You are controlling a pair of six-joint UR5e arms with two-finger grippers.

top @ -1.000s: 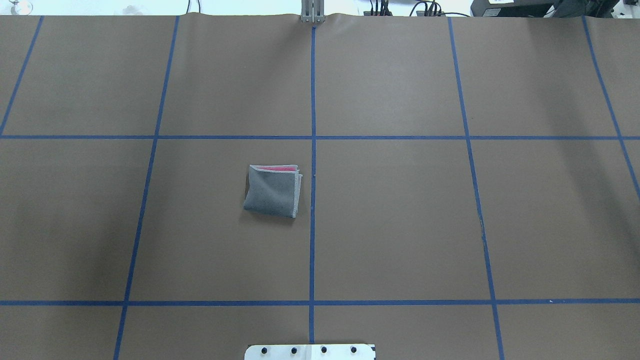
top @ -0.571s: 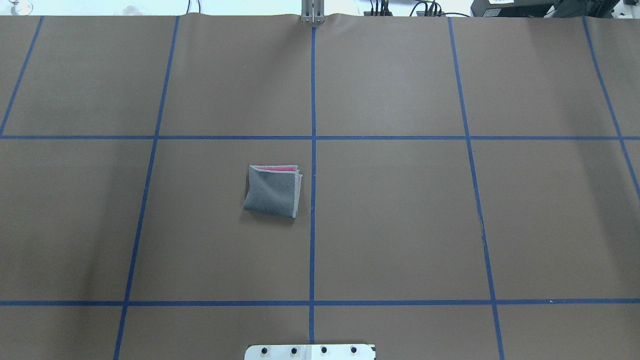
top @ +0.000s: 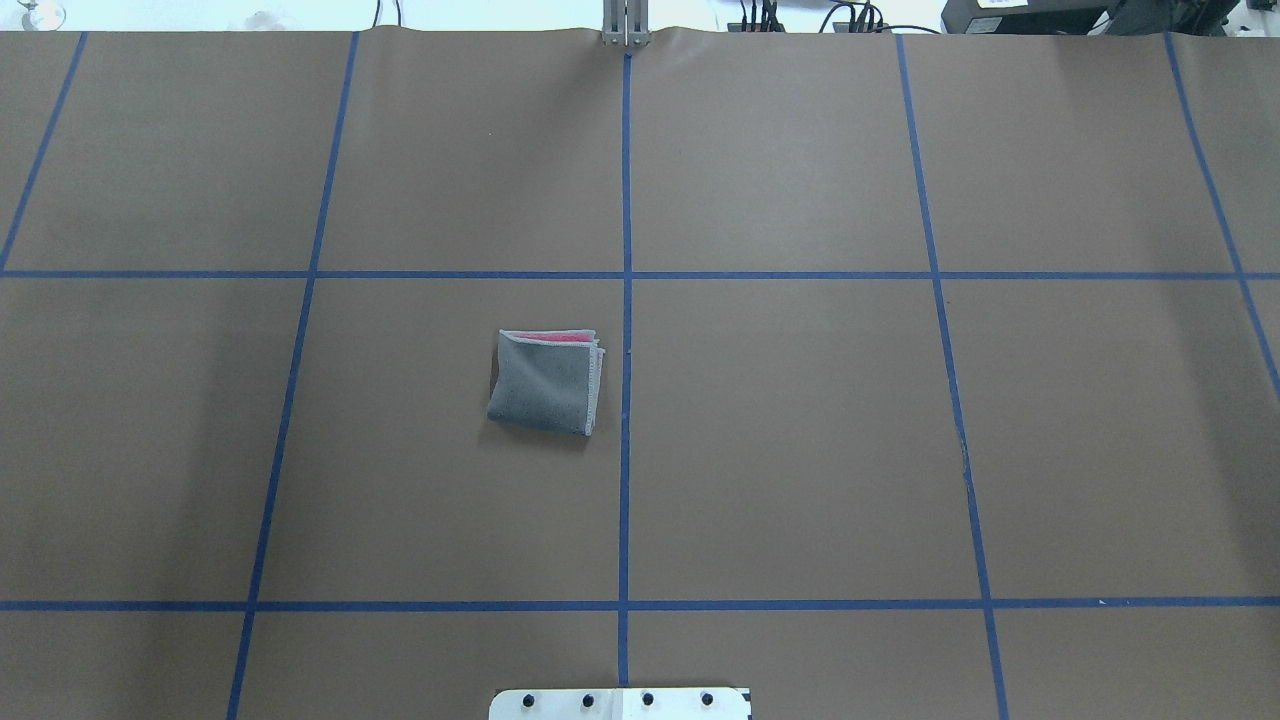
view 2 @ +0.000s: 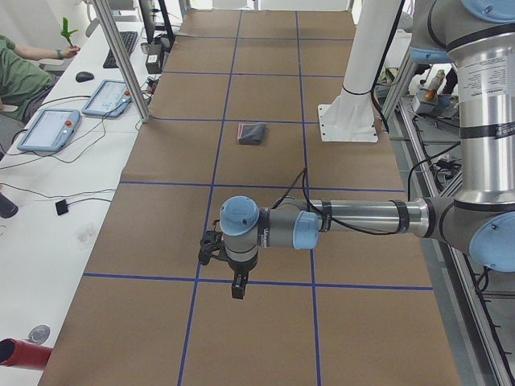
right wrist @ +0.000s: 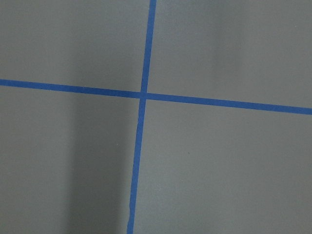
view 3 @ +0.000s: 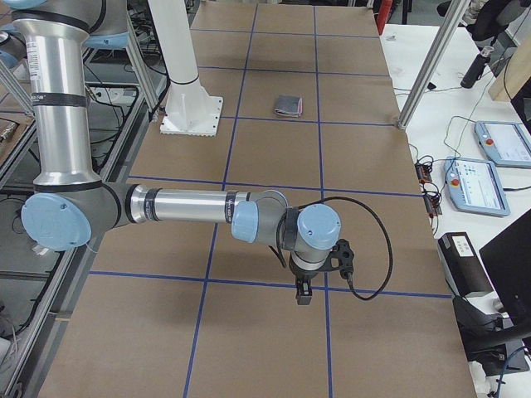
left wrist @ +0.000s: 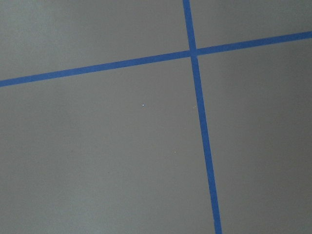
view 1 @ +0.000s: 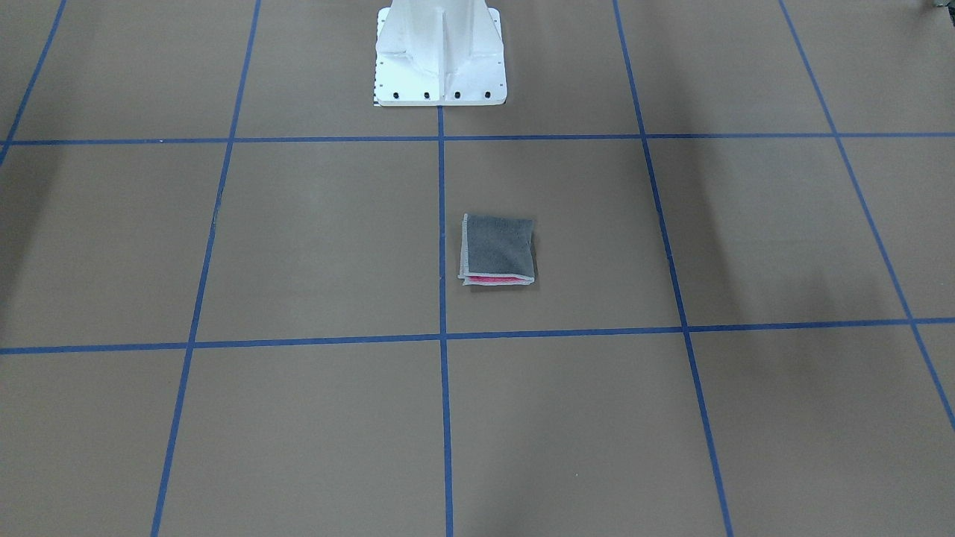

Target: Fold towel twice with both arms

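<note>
The towel (top: pixel 545 385) lies folded into a small square just left of the table's centre line, dark grey face up, with a strip of pink showing at its far edge. It also shows in the front view (view 1: pixel 498 250) and small in both side views (view 2: pixel 252 133) (view 3: pixel 289 106). My left gripper (view 2: pixel 237 291) points down over the table's left end, far from the towel. My right gripper (view 3: pixel 303 294) points down over the right end, also far away. Both show only in side views, so I cannot tell whether they are open or shut. Both wrist views show only brown mat and blue tape.
The white pedestal base (view 1: pixel 440 56) stands at the robot's edge of the table. Blue tape lines (top: pixel 625 300) grid the brown mat. Desks with tablets (view 2: pixel 48 129) and a seated person (view 2: pixel 16 72) lie beyond the table's far edge, behind aluminium posts (view 2: pixel 121 56).
</note>
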